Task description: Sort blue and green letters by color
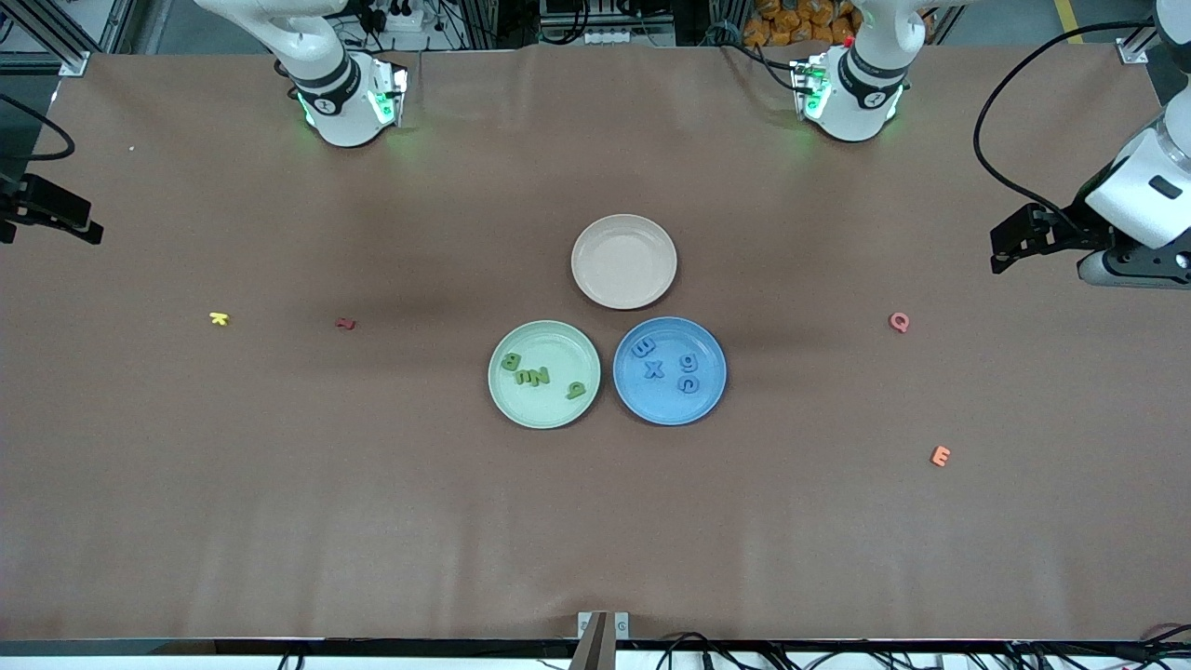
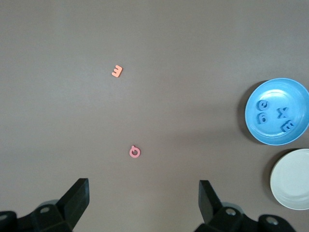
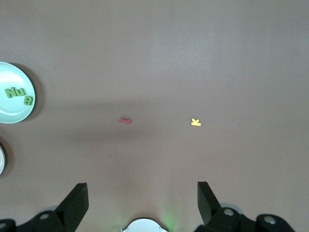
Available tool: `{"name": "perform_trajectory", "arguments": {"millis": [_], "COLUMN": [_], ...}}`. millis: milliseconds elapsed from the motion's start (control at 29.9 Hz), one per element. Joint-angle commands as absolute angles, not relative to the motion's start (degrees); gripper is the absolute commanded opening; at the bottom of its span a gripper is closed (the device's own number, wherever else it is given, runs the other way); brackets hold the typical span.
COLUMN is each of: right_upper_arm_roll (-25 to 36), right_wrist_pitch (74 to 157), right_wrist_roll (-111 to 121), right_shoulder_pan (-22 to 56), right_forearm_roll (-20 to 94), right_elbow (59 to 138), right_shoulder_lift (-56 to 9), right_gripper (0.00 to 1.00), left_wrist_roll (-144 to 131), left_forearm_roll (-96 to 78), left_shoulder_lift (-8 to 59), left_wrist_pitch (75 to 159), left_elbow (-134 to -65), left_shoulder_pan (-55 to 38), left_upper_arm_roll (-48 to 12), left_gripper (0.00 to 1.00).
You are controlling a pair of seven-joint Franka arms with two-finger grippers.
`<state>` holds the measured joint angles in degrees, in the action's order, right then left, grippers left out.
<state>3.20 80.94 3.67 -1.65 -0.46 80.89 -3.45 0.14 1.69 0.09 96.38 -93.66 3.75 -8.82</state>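
Observation:
Several green letters (image 1: 532,376) lie on the pale green plate (image 1: 544,411), which also shows in the right wrist view as green plate (image 3: 12,111). Several blue letters (image 1: 666,367) lie on the blue plate (image 1: 665,407), and the left wrist view shows the same blue letters (image 2: 273,114) on that blue plate (image 2: 282,91). My left gripper (image 1: 1003,244) hangs open and empty over bare table at the left arm's end, seen close as left gripper (image 2: 143,198). My right gripper (image 1: 79,219) hangs open and empty over the right arm's end, seen close as right gripper (image 3: 141,200).
An empty beige plate (image 1: 623,261) sits farther from the front camera than the two coloured plates. A pink Q (image 1: 899,322) and an orange E (image 1: 941,455) lie toward the left arm's end. A yellow k (image 1: 219,318) and a dark red letter (image 1: 345,323) lie toward the right arm's end.

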Motion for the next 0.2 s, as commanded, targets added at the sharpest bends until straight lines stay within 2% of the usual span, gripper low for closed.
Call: {"name": "perform_trajectory", "arguments": {"millis": [0, 167], "right_upper_arm_roll": [2.8, 2.5], "right_wrist_pitch": [82.6, 82.8], "right_wrist_roll": [2.6, 1.2], "right_shoulder_pan": [-1.8, -1.7], "right_forearm_roll": [0.3, 0.6], "right_elbow": [81.7, 81.7], "right_shoulder_lift": [-2.5, -2.5], "right_gripper": [1.0, 1.0], "left_wrist_roll": [1.2, 1.2], "left_forearm_roll": [2.5, 2.5], "left_shoulder_lift": [-0.4, -0.4], "left_wrist_pitch": [95.6, 95.6], "left_elbow": [-93.2, -93.2], "left_shoulder_pan": [3.8, 3.8], "left_upper_arm_roll": [-9.0, -9.0], "left_gripper": [1.0, 1.0]}}
